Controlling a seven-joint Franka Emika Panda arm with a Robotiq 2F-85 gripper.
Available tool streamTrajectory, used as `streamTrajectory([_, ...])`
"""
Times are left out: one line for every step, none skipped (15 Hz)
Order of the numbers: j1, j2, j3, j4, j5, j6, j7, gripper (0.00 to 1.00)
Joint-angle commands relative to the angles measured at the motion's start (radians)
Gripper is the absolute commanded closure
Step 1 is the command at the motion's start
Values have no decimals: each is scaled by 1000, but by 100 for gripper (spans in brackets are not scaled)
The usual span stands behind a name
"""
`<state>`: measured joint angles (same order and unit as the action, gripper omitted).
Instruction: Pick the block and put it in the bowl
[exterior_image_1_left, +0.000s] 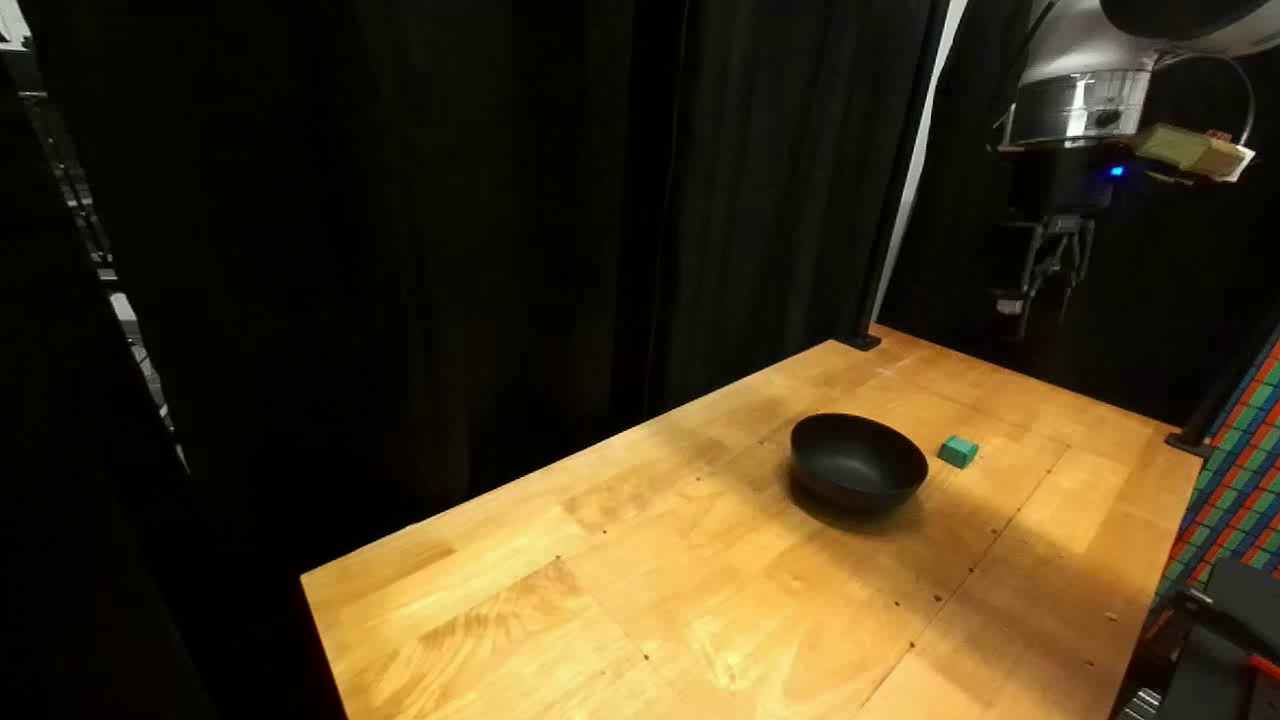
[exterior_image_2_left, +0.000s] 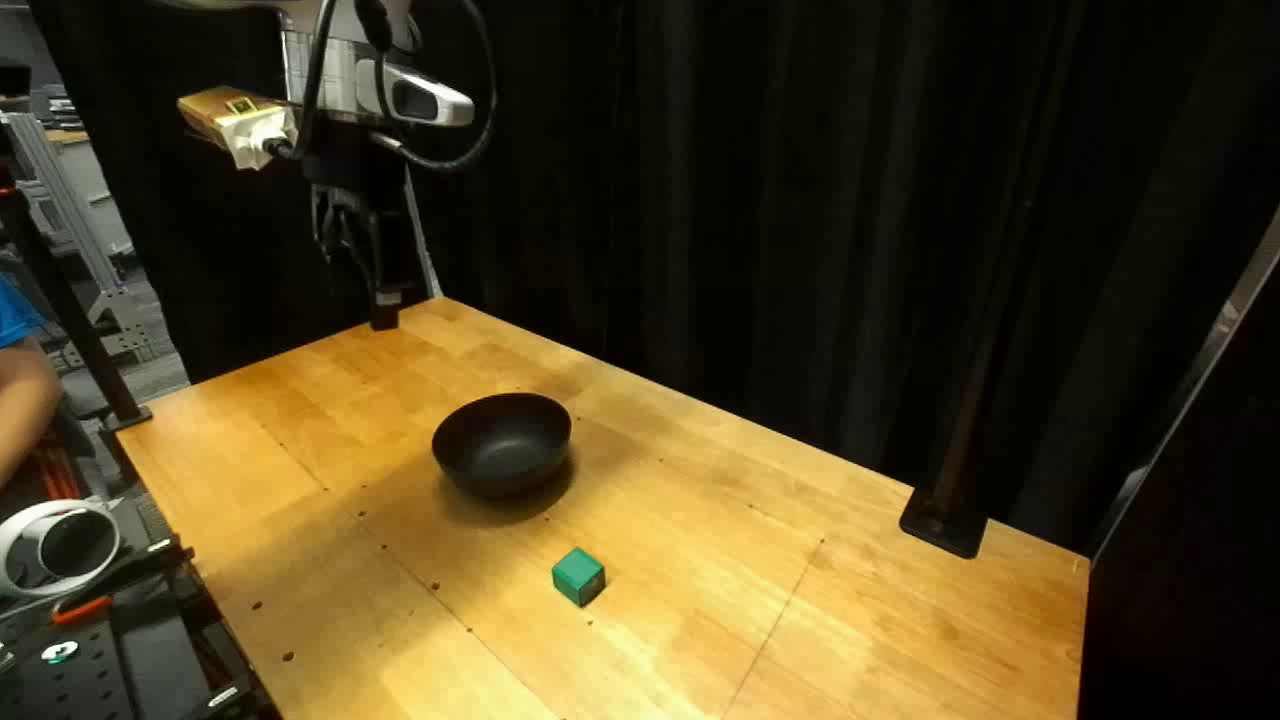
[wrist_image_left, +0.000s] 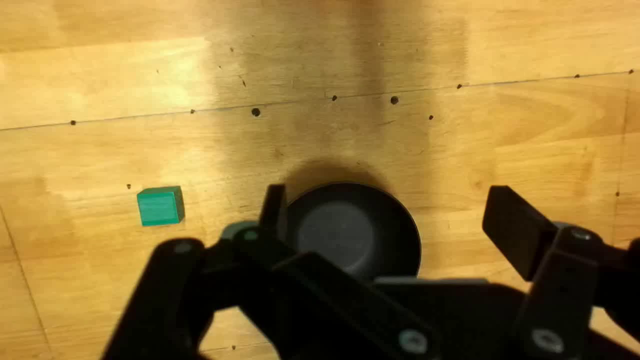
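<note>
The block is a small green cube, lying on the wooden table in both exterior views and left of the gripper in the wrist view. The bowl is round and black, standing upright near the block with a gap between them, in both exterior views. The bowl also shows in the wrist view, partly covered by the gripper. My gripper is open with nothing between its fingers in the wrist view. It hangs above the table in both exterior views, apart from block and bowl.
The wooden table has a post foot at a corner and further posts at other corners. Black curtains hang behind it. Beside the table are a dark cart with a white ring-shaped object and a person's arm.
</note>
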<state>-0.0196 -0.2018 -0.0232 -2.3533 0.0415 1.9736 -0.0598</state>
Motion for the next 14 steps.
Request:
streamTrajectory([2,-1,-2,5,-1,-2,0,0])
streamTrajectory([2,-3,-2,7,-1,-2,0,0])
streamTrajectory([2,-5,-2,8,-1,-2,0,0])
streamTrajectory([2,-6,-2,8,-1,-2,0,0])
streamTrajectory([2,-6,-2,9,-1,-2,0,0])
streamTrajectory([-8,34,-6,24,5,34,45,0])
streamTrajectory([-19,72,-12,39,2,53,74,0])
streamTrajectory([-38,128,-26,60,3,93,119,0])
streamTrajectory([-53,177,-40,75,4,137,144,0])
streamTrajectory([-66,228,-54,90,15,186,164,0])
streamTrajectory([-80,284,-69,110,23,230,185,0])
streamTrajectory([-94,344,-86,134,36,275,199,0])
streamTrajectory([-106,398,-99,159,50,310,218,0])
streamTrajectory([-119,455,-114,191,58,326,241,0])
